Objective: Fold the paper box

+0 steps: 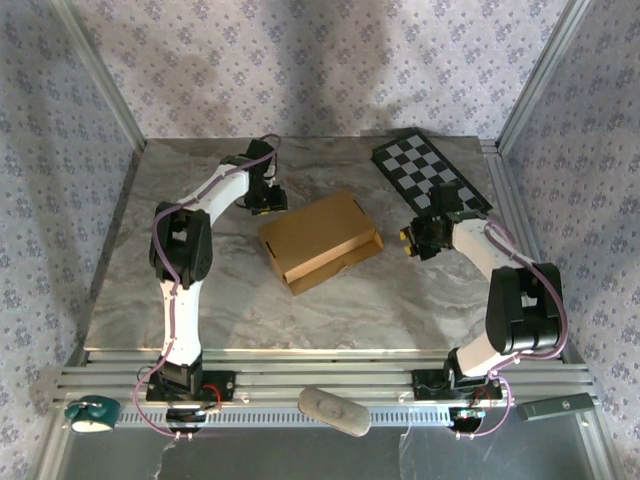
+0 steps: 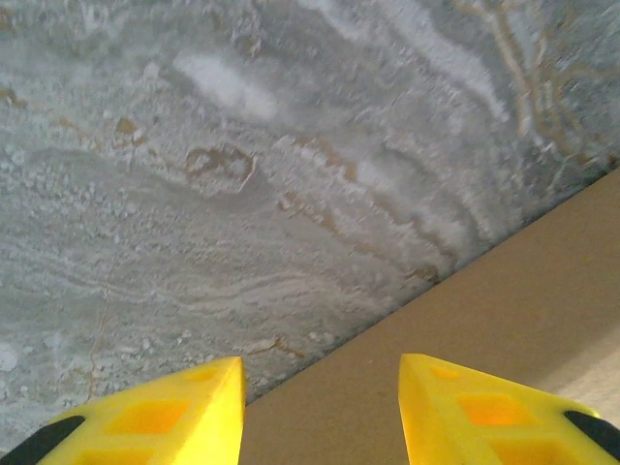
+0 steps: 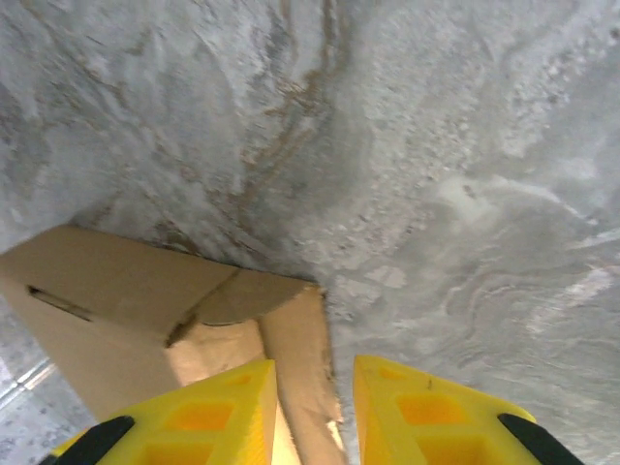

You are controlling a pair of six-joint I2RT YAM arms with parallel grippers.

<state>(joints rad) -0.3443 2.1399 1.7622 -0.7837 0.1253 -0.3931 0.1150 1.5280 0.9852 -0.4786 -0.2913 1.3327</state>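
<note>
The tan paper box [image 1: 320,240] lies as a shallow mailer in the middle of the marble table, its lid partly down and its right end open. My left gripper [image 1: 266,198] hovers at the box's far left corner. In the left wrist view its yellow fingers [image 2: 174,417] stand partly open over the box's edge [image 2: 523,291], holding nothing. My right gripper [image 1: 410,240] sits just off the box's right end. Its fingers [image 3: 426,417] are parted by a narrow gap, and the box's end wall [image 3: 300,368] shows between them, beyond the tips and not clamped.
A black-and-white checkerboard panel [image 1: 430,172] lies at the back right, behind the right arm. Metal frame posts and patterned walls close in the table. Below the front rail lie a grey oval object [image 1: 333,410], a teal object [image 1: 92,412] and a black remote [image 1: 560,407].
</note>
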